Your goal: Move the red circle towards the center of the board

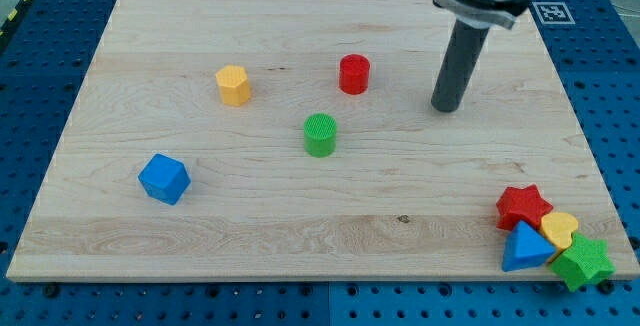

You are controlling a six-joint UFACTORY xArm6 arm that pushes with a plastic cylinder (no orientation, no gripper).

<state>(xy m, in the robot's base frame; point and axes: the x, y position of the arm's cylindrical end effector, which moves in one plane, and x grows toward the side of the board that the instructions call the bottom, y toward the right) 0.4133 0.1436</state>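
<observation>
The red circle is a short red cylinder standing on the wooden board, a little above the board's middle. My tip rests on the board to the right of the red circle, a few block-widths away, not touching it. A green cylinder stands just below and left of the red circle.
A yellow hexagon block sits to the left of the red circle. A blue cube lies at the lower left. At the lower right corner a red star, a yellow heart, a blue triangle and a green star cluster together.
</observation>
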